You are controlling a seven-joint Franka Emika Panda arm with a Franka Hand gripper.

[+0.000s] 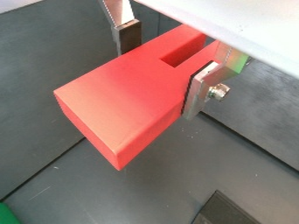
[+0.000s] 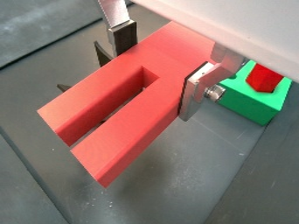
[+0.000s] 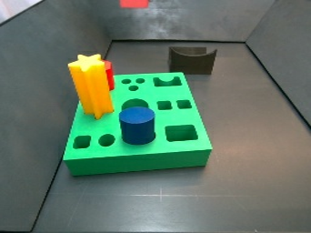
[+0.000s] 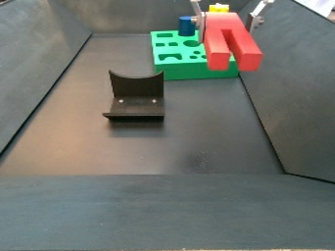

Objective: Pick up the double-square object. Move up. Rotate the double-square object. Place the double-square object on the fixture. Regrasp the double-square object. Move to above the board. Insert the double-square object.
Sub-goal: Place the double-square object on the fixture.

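The double-square object [image 1: 122, 101] is a long red block with a rectangular slot, seen in both wrist views [image 2: 117, 118]. My gripper [image 1: 163, 61] is shut on it, one silver finger on each side, also in a wrist view [image 2: 158, 66]. In a side view the gripper [image 4: 226, 14] holds the block [image 4: 236, 44] in the air, level, in front of and above the green board [image 4: 177, 59]. Only the block's tip [image 3: 134, 3] shows at the top edge of a side view. The dark fixture [image 4: 133, 95] stands on the floor apart from the board, also in a side view [image 3: 192, 59].
The green board [image 3: 183, 155] holds a yellow star [image 3: 89, 84], a blue cylinder [image 3: 137, 125] and a red piece [image 3: 111, 75] behind the star. It also shows in a wrist view [image 2: 251, 98] with a red piece [image 2: 265, 80]. Dark walls enclose the floor.
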